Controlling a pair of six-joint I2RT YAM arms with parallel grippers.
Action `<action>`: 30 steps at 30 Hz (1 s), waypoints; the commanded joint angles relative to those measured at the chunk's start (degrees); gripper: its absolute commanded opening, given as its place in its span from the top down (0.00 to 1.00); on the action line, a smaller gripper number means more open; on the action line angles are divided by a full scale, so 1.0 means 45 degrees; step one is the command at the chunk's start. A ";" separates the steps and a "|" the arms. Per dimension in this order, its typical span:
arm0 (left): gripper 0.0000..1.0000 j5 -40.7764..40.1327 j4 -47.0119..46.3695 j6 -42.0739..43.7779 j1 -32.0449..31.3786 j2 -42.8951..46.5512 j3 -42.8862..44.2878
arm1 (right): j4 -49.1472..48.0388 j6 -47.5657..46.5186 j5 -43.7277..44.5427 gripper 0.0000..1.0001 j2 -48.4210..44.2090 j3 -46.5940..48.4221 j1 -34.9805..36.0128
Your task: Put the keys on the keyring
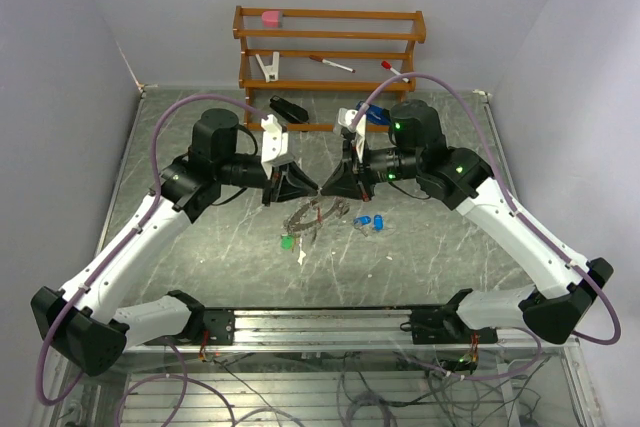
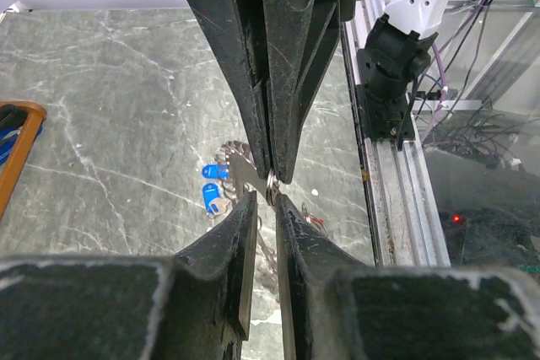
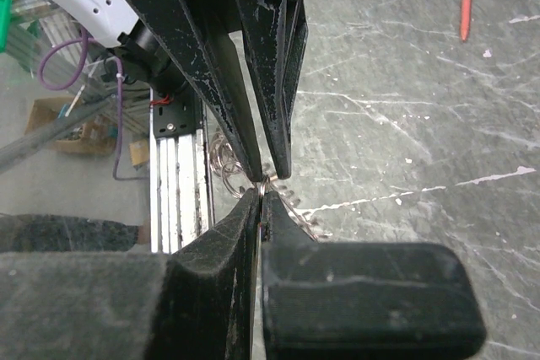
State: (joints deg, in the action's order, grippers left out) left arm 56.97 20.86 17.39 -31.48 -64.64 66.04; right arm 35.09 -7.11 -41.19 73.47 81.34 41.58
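My two grippers meet tip to tip above the middle of the table. The left gripper [image 1: 312, 190] [image 2: 267, 198] is nearly shut, its tips pinching a small wire loop [image 2: 272, 187] of the keyring [image 1: 312, 217]. The keyring's toothed fringe of silvery keys [image 2: 233, 158] [image 3: 297, 208] hangs down to the table below. The right gripper [image 1: 327, 190] [image 3: 260, 196] is shut on a thin silvery key [image 2: 245, 177] held at that loop. Two blue-tagged keys [image 1: 370, 221] [image 2: 211, 198] lie loose on the table just right of the ring.
A green tag [image 1: 287, 242] lies in front of the ring. A black stapler [image 1: 290, 109] and a wooden rack [image 1: 330, 47] with small items stand at the back. A red pen [image 3: 465, 2] lies on the table. The metal rail [image 1: 320, 325] runs along the near edge.
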 commanded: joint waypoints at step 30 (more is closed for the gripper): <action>0.91 0.0331 -0.1590 -0.1493 -0.0347 0.0024 -0.0144 | -0.1260 0.0399 -0.0196 1.00 -0.0247 0.0131 0.0020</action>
State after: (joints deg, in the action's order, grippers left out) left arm 56.75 18.02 12.40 -32.14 -64.84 65.76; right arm 33.74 -6.04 -41.60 73.14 81.34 41.52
